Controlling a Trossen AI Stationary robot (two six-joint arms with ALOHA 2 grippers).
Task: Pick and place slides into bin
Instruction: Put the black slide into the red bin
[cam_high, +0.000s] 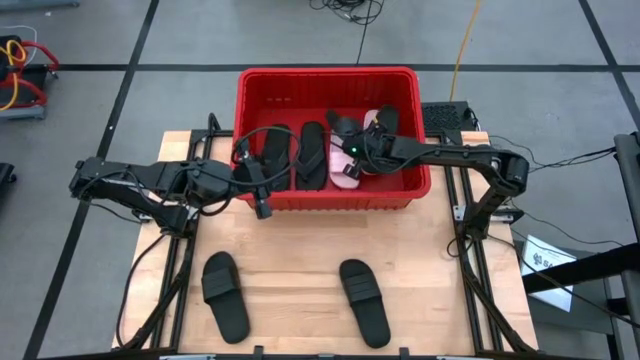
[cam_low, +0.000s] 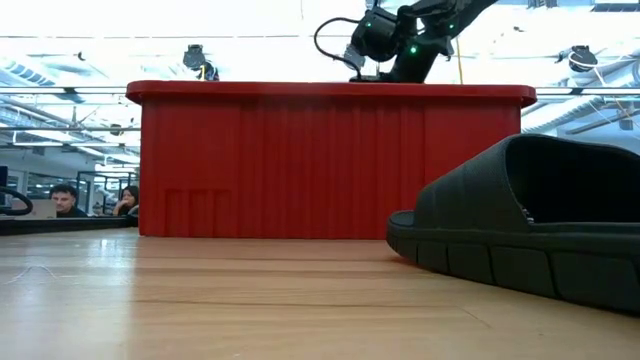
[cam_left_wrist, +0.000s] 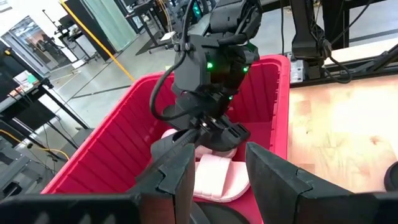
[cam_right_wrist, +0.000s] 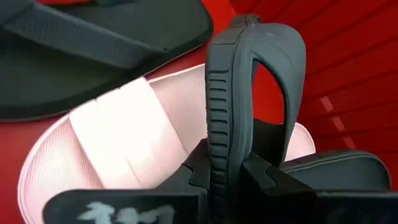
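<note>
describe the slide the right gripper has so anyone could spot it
Find the red bin at the table's far edge. Over its right end the right gripper is shut on a black slide. It alone stands on edge above a pink slide; the others lie flat.

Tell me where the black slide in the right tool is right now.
In the high view, the right tool holds the black slide over the red bin's right half, just above a pink slide.

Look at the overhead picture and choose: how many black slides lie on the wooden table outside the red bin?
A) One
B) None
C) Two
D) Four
C: two black slides, the left black slide and the right black slide, lie on the wooden table in front of the red bin.
</note>
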